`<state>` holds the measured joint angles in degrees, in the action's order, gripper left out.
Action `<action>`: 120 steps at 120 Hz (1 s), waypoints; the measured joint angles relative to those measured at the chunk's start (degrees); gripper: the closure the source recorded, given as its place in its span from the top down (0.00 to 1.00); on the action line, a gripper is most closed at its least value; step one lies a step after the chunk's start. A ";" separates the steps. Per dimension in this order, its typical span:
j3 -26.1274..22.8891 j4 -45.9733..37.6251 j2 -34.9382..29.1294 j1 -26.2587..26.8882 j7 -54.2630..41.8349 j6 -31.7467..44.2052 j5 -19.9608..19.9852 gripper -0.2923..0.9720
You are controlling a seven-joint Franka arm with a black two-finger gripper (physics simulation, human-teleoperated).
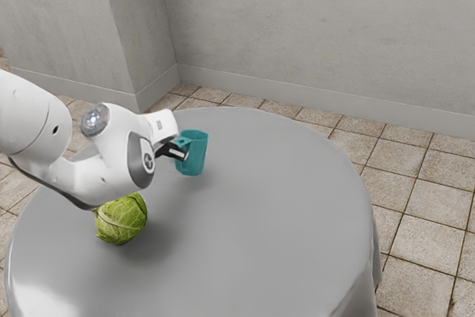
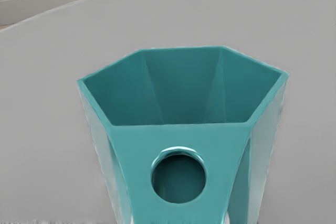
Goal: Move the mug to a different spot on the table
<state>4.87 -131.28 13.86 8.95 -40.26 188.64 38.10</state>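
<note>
A teal six-sided mug (image 1: 194, 153) stands upright on the round grey table (image 1: 282, 220), toward its back on the exterior view's left. My black gripper (image 1: 179, 151) reaches in from the left and sits right against the mug's near side, level with its handle. In the wrist view the mug (image 2: 181, 93) is just under my hand, its mouth open and nothing inside. Its flat handle with a round hole (image 2: 178, 179) faces my hand.
A green cabbage (image 1: 121, 219) lies on the table under my arm, in front and to the left of the mug. The table's edge curves close behind the mug. Bare tabletop spreads to the exterior view's right and front. Tiled floor surrounds the table.
</note>
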 joint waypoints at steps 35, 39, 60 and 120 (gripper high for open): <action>-0.74 -0.77 1.78 0.03 -0.08 0.16 2.78 0.25; -0.74 -0.84 1.93 0.03 0.01 0.02 2.84 0.27; -0.74 -1.62 2.22 0.03 0.38 -0.49 3.09 0.33; -0.73 -3.27 0.71 -0.06 0.80 -3.07 4.58 0.67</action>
<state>4.14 -134.56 14.58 8.89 -39.46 185.58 42.68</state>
